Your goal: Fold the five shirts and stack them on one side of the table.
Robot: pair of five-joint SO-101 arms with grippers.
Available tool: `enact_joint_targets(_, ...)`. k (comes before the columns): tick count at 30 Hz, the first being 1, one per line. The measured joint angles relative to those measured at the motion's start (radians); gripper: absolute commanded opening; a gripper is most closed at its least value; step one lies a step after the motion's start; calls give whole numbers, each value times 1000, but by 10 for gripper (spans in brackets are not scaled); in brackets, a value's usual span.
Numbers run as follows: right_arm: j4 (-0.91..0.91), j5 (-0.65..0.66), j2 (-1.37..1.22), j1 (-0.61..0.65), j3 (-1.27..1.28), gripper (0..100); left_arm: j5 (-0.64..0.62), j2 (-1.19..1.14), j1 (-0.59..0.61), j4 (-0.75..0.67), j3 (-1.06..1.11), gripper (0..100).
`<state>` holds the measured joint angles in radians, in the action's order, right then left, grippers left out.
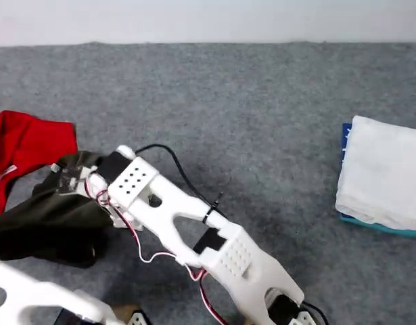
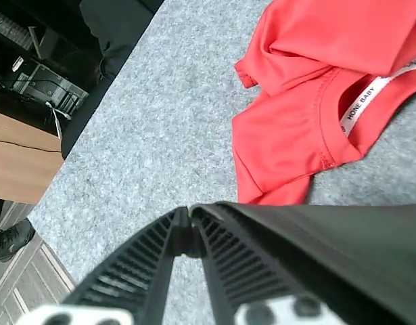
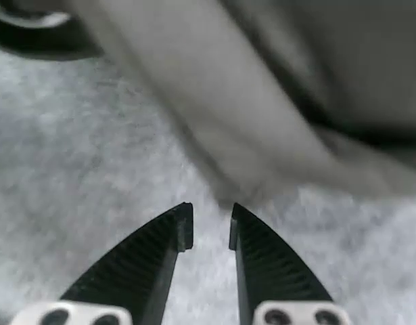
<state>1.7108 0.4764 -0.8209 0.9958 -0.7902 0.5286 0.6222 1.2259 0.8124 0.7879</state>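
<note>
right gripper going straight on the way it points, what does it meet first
Most likely the dark shirt, whose edge lies just ahead of the right gripper, jaws slightly apart; depth is unclear, so the grey table could come first.

Soft, even light falls from above on the grey desk [image 1: 262,101] — bright, with no glare. The folded white shirt [image 1: 387,169] looks nearly washed out on top. An arm [image 1: 194,217] held over the desk casts only a faint, diffuse shadow. In the right wrist view the dark shirt [image 3: 275,81], close to the lens, is smeared with blur, while the fingers [image 3: 160,264] are crisp. In the left wrist view the room beyond the desk's edge is dim.
</note>
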Motion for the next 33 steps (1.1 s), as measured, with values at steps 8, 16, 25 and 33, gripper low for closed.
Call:
enact_joint_targets(8, -78, 0, -89, -11, 0, 17, 0, 0, 0, 0, 0, 19)
enact_joint_targets(16, -29, 14, -91, -94, -72, 10, 0, 0, 0, 0, 23, 19)
enact_joint_targets(25, 43, 17, 20, -267, -245, 9, 0, 0, -68, 0, 21, 18)
enact_joint_targets(33, 43, 18, 273, -359, -183, 9, 0, 0, -190, 120, -114, 17)
